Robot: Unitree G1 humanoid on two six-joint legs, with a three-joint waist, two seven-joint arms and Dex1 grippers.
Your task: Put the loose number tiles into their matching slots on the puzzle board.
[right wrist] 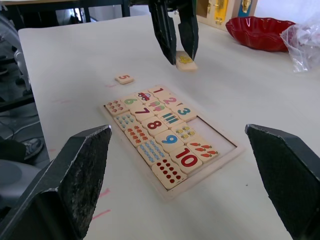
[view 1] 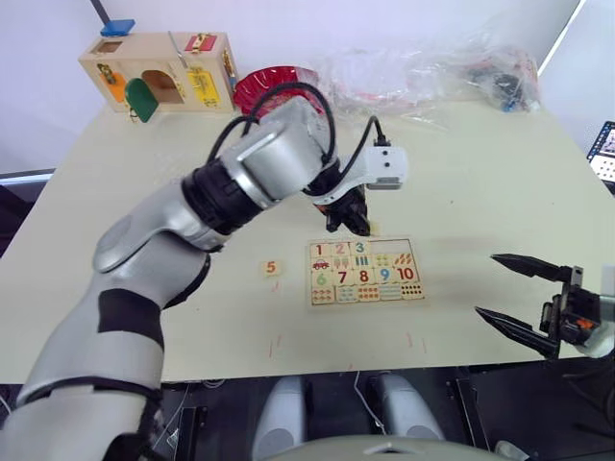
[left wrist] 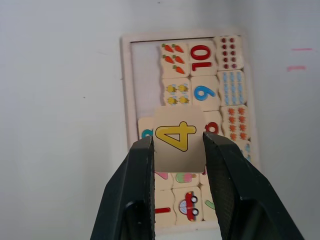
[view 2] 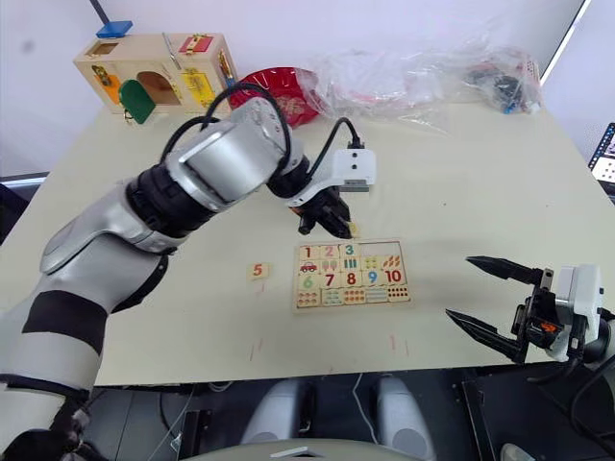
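Right gripper point(view 1: 527, 293): black tapered fingers spread wide, empty, at near desk point(view 1: 461, 182) edge. Puzzle board point(view 1: 366, 271): flat pale-wood rectangle, coloured numerals, 2 bare square slots point(right wrist: 216, 133) in far row. Tile 5 point(view 1: 272, 268): loose, left of board. Left gripper point(left wrist: 177, 150): fingers clamped on tile 4 point(left wrist: 178, 139), yellow numeral, above board's far edge.
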